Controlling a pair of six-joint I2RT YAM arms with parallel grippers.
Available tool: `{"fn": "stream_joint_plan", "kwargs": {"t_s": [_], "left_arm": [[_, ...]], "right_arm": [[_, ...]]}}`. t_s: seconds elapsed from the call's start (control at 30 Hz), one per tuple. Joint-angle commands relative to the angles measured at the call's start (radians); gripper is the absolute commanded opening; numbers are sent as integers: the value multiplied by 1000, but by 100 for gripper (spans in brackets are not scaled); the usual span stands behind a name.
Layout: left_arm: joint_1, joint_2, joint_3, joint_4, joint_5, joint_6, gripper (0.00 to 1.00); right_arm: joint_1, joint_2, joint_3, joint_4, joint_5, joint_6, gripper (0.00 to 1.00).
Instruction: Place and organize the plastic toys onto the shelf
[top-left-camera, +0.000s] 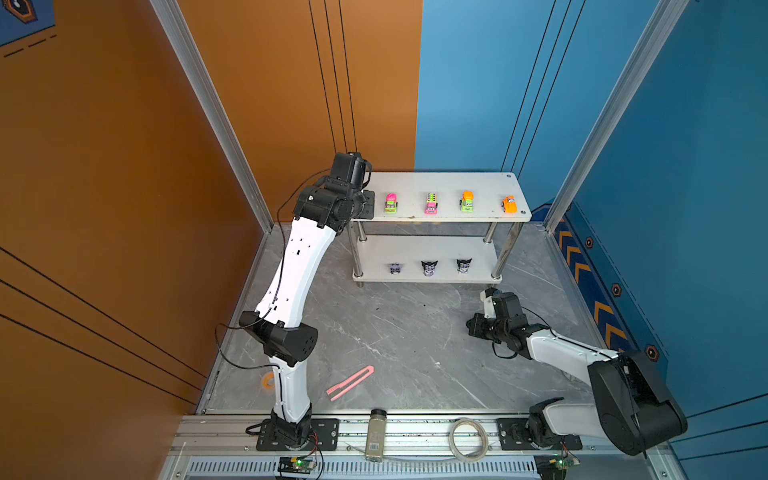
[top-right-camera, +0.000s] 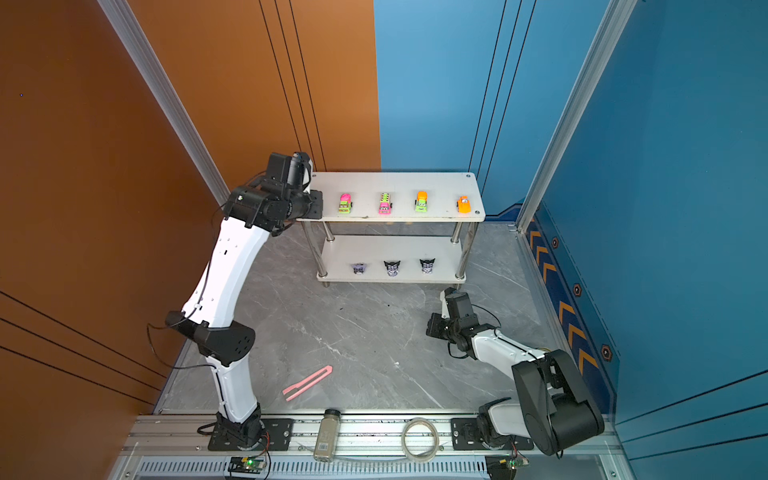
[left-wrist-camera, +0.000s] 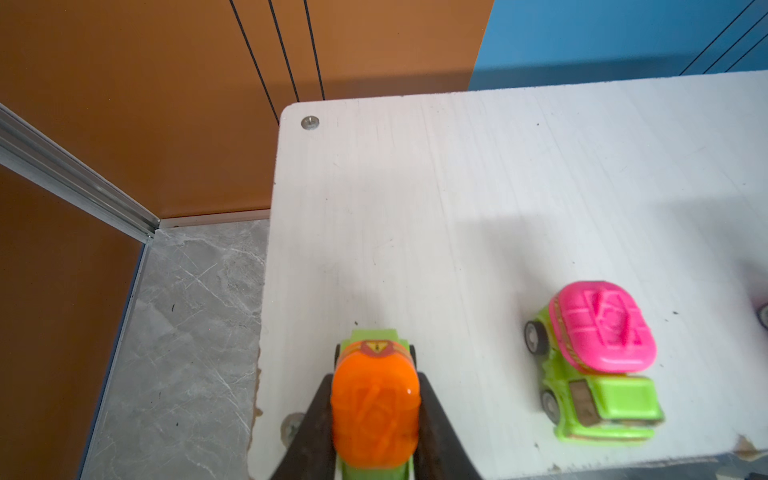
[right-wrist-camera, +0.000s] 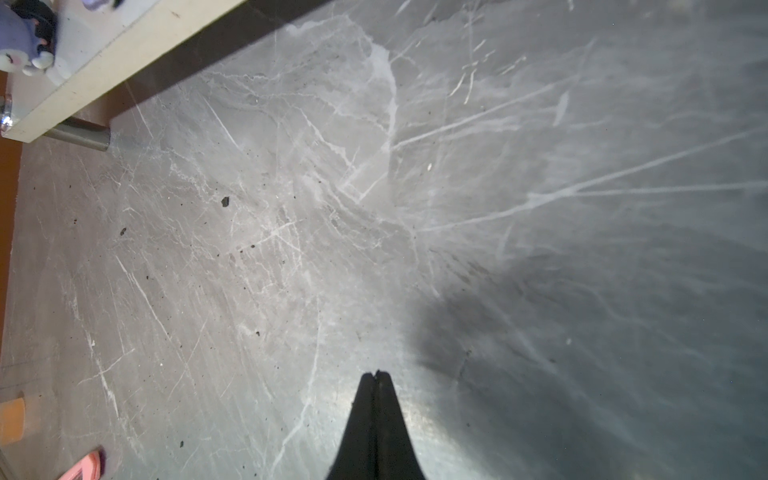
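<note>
Left gripper (left-wrist-camera: 376, 376) pinches an orange-topped green car (left-wrist-camera: 374, 419) at the left end of the top tier of the shelf (top-left-camera: 449, 183). In line on that tier are four other cars (top-left-camera: 431, 203). On the lower tier stand three figurines (top-left-camera: 429, 268). Right gripper (right-wrist-camera: 376, 374) is pressed together above the floor (top-left-camera: 395, 332).

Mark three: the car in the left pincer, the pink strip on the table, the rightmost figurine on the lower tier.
held car (left-wrist-camera: 374, 411): left wrist view, orange roof.
pink strip (top-left-camera: 355, 377): a top view, near mid-length.
rightmost figurine (top-left-camera: 464, 266): a top view, its face.
</note>
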Motion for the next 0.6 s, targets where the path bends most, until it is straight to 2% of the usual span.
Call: {"fn": "stream_joint_plan", "kwargs": {"t_s": [0.0,0.3,0.57], "left_arm": [[10,26,17,-29,30,9,19],[10,38,16,-28,36,7,36],[10,39,17,-29,28,7,43]], "right_arm": [[5,15,0,-13,-4,14,0],[5,23,2,-11,-4,13,0],[4,25,2,-11,-4,14,0]]}}
